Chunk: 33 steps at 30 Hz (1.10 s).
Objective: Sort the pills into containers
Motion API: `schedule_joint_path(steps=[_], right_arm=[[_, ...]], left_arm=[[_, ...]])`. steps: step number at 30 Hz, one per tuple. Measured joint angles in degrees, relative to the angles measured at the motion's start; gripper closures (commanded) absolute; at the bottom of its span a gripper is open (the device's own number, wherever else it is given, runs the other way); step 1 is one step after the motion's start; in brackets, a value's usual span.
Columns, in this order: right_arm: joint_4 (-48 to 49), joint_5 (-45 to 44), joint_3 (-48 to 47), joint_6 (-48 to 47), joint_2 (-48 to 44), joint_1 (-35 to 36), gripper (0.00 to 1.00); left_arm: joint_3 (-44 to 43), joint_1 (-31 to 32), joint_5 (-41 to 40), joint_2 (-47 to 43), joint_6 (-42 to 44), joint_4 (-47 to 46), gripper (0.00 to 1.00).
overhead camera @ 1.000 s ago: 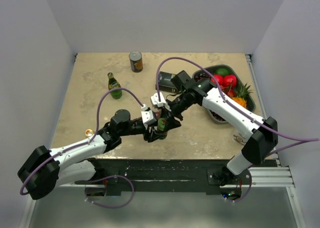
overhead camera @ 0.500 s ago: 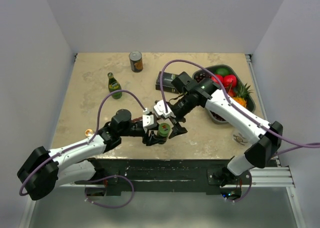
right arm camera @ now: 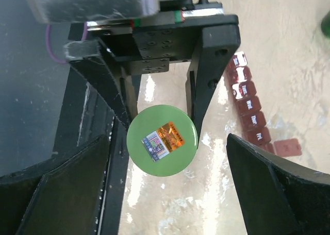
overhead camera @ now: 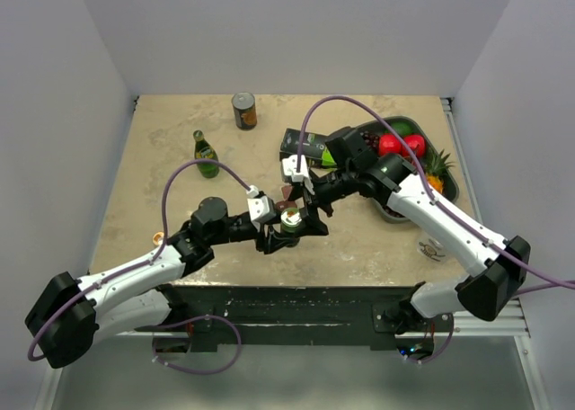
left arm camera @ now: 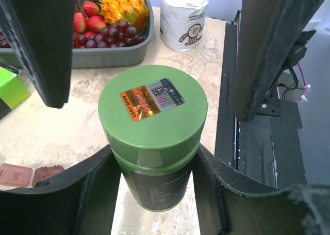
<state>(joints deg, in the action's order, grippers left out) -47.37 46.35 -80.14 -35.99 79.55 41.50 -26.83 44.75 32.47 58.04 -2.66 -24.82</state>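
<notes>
A pill bottle with a green lid [left arm camera: 153,110] is held upright in the air over the table's front middle [overhead camera: 289,219]. My left gripper [left arm camera: 154,165] is shut on its dark body just under the lid. My right gripper [right arm camera: 167,138] hangs above it, open wide, with its fingers [left arm camera: 38,39] apart on either side of the lid [right arm camera: 162,140] and not touching it. The containers, a maroon strip of small square compartments [right arm camera: 248,101], lie on the table just beyond the bottle, and their end shows in the left wrist view [left arm camera: 31,174]. No loose pills are in view.
A dark tray of fruit [overhead camera: 452,187] sits at the back right, with a black-and-lime box [overhead camera: 304,144] to its left. A can [overhead camera: 243,110] and a small green glass bottle [overhead camera: 206,154] stand at the back left. A white roll of toilet paper [overhead camera: 432,245] is by the right arm.
My right gripper's jaws have spread wide and now sit centred over the lid. My left gripper keeps its hold on the bottle, which has shifted slightly.
</notes>
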Motion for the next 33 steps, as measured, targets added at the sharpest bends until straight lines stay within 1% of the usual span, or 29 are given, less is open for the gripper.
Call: schedule_joint_path(steps=[3, 4, 6, 8, 9, 11, 12, 15, 16, 17, 19, 22, 23, 25, 27, 30, 31, 32, 33], right_arm=[[2.4, -1.6, 1.1, 4.0, 0.1, 0.0, 0.02], [2.9, -1.9, 1.1, 4.6, 0.1, 0.0, 0.03], [4.3, -2.6, 1.1, 5.7, 0.1, 0.1, 0.15], [5.4, -3.4, 1.3, 6.4, 0.1, 0.3, 0.23], [5.6, -3.5, 1.5, 6.6, 0.1, 0.4, 0.34], [5.9, -3.8, 1.7, 6.7, 0.1, 0.5, 0.44], [5.8, -3.8, 1.7, 6.7, 0.2, 0.6, 0.51], [5.3, -3.4, 1.7, 5.9, 0.4, 0.9, 0.58], [5.0, -3.3, 1.7, 5.4, 0.5, 0.9, 0.62], [4.6, -3.0, 1.6, 4.7, 0.8, 0.9, 0.64], [3.2, -1.7, 0.9, 2.2, 1.6, 0.9, 0.65], [-2.9, 1.4, -2.4, -4.6, 4.3, 1.0, 0.69], [-6.2, 2.8, -4.1, -8.6, 5.8, 1.0, 0.71], [-13.6, 5.9, -7.9, -17.6, 9.3, 1.0, 0.73], [-20.7, 8.0, -11.3, -25.9, 13.0, 1.3, 0.72], [-26.4, 8.7, -13.7, -33.4, 16.5, 1.8, 0.66], [-27.4, 8.7, -13.8, -35.1, 17.0, 2.0, 0.62], [-28.4, 8.6, -14.0, -36.7, 17.3, 2.1, 0.57], [-28.8, 8.5, -14.1, -37.3, 17.4, 2.2, 0.45]], left_arm=[[0.0, 0.0, -0.9, 0.0, -0.8, -0.2, 1.00], [0.0, 0.0, -1.2, 0.1, -0.9, -0.3, 1.00], [0.0, 0.0, -1.6, 0.2, -1.3, -0.5, 1.00], [0.0, 0.0, -2.0, 0.3, -1.3, -0.5, 1.00], [0.0, 0.0, -2.2, 0.3, -1.4, -0.5, 1.00], [0.0, 0.0, -2.6, 0.3, -1.4, -0.5, 1.00], [0.0, 0.0, -2.8, 0.3, -1.4, -0.5, 1.00], [0.0, 0.0, -3.3, 0.3, -1.4, 0.0, 1.00], [0.0, 0.0, -3.3, 0.3, -1.3, 0.2, 1.00], [0.0, 0.0, -3.3, 0.3, -1.2, 0.5, 1.00], [0.0, 0.0, -2.8, 0.3, -0.7, 0.9, 1.00], [-0.1, -0.1, 0.0, 0.5, 1.5, 2.0, 1.00], [-0.1, -0.1, 1.5, 0.7, 2.4, 2.3, 1.00], [-0.5, -0.1, 3.8, 1.4, 4.2, 3.3, 1.00], [-1.2, -0.1, 6.4, 2.7, 6.3, 4.8, 1.00], [-2.4, -0.2, 8.5, 4.5, 8.8, 7.7, 1.00], [-2.5, -0.2, 9.1, 4.9, 9.4, 8.4, 1.00], [-2.7, -0.1, 9.4, 5.1, 9.9, 9.0, 1.00], [-2.7, -0.1, 9.7, 5.1, 10.4, 9.2, 1.00]])
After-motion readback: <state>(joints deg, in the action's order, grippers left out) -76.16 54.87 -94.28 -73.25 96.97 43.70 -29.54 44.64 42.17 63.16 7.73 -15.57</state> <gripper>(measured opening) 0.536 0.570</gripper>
